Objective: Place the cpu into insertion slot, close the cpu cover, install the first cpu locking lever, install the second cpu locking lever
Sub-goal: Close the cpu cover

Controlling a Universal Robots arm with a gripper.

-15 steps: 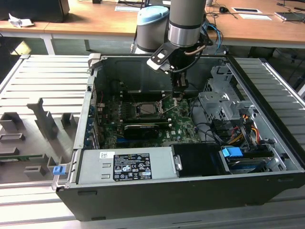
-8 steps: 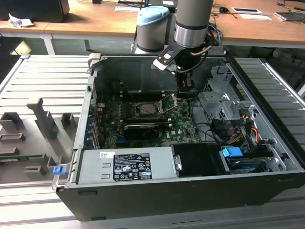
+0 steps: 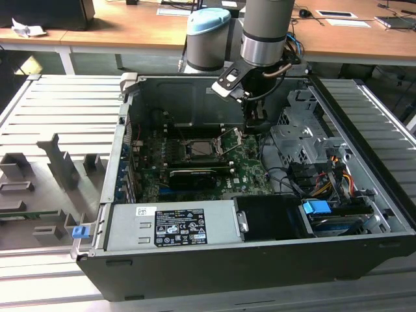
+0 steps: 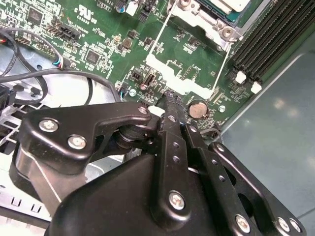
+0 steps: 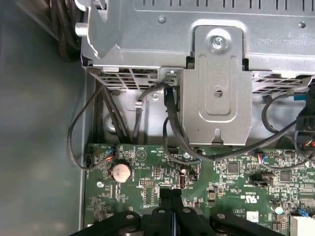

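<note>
Records an open dark grey metal computer case (image 3: pixel 260 266) across the middle of the exterior view, with a green circuit board (image 3: pixel 250 172) on its floor. Locates the small dark square insertion slot with silver metal rim (image 3: pixel 192 151) at the centre of that frame, just above a long black card (image 3: pixel 195 174). Finds the flat square cpu with pale silver-beige face (image 3: pixel 203 148) lying inside the slot. Confirms the same cpu (image 4: pixel 231 4) in the second wrist view, bordered by a silver metal frame (image 4: pixel 222 30). Shows the slot's hinged load frame tilted up, not latched. Places the black two-fingered gripper (image 3: pixel 255 130) just right of centre in the exterior view, beside the slot and apart from it, low over the board. Notes the gripper (image 4: pixel 166 97) with claw pressed together and nothing visible between the fingers. Shows the same in the first wrist view, gripper (image 5: pixel 171 192) tips close above the board. Marks a round silver coin cell (image 5: pixel 121 171) on the board near the fingertips. Logs a pale silver sheet-metal drive cage (image 5: pixel 216 83) beyond the board's edge, with black cables (image 5: pixel 172 132) trailing from it onto the board.
</note>
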